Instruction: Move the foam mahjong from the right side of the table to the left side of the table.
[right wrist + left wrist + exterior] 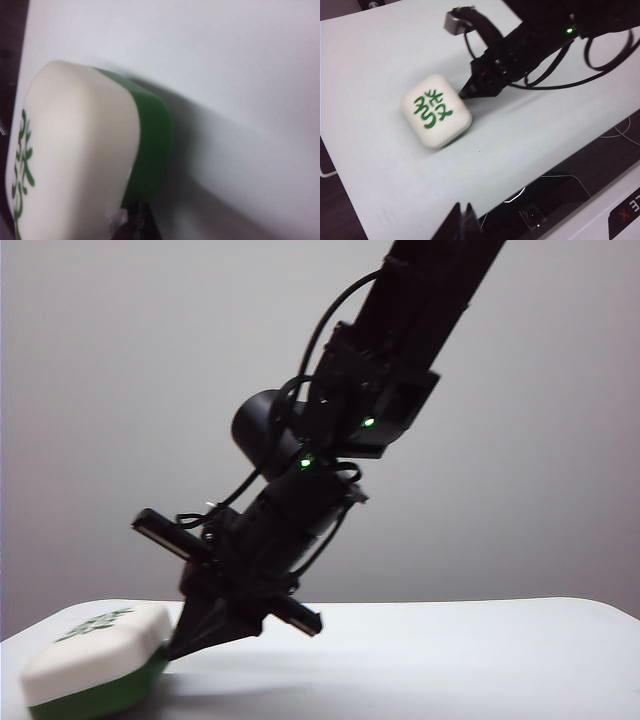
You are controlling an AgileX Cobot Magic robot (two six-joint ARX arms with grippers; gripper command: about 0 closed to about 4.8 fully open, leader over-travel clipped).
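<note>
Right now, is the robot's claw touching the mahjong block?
Touching. The left wrist view shows the right gripper tip pressed against the foam mahjong edge, no gap.
</note>
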